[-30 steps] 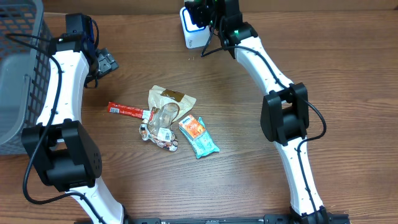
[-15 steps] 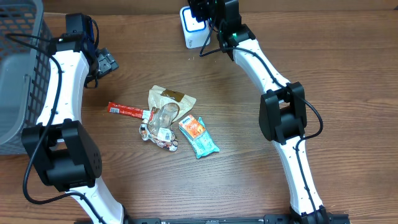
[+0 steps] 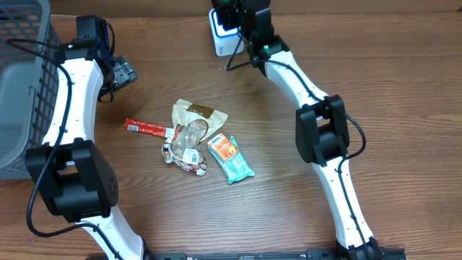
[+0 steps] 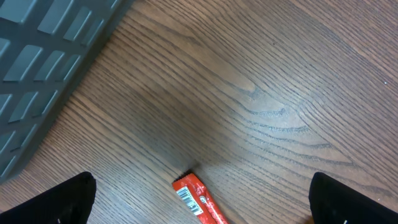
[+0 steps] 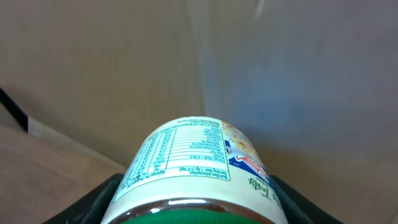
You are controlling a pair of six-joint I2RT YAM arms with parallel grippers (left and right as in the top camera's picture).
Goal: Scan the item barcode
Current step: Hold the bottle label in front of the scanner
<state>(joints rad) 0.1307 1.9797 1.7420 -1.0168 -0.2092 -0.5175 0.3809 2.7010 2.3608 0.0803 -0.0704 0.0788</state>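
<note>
The right gripper [image 5: 196, 210] is clamped on a jar [image 5: 194, 163], its jaws held partly apart by the jar's width, with one dark finger [image 5: 99, 200] pressed against each side near the green lid. The right wrist camera alone shows this grip and the jar's white label, printed with a nutrition table and a blue and red logo, held up before a plain beige wall. From overhead the jar is almost entirely hidden under the arm, but that view shows where it is: at the far edge of the table [image 3: 404, 87], right over a white scanner [image 3: 221, 36] with a blue glowing face. The left gripper [image 3: 123, 72] is spread to its widest and holds nothing, hanging above bare wood near a grey basket [image 3: 22, 65]. Its own camera shows both fingertips [image 4: 59, 200] well apart, with the end of a red stick packet [image 4: 198, 200] lying on the wood between them. Only the overhead view shows the heap at the table's middle: a tan pouch [image 3: 199, 113], a clear plastic piece [image 3: 192, 133] and a teal and orange bar [image 3: 230, 158].
</note>
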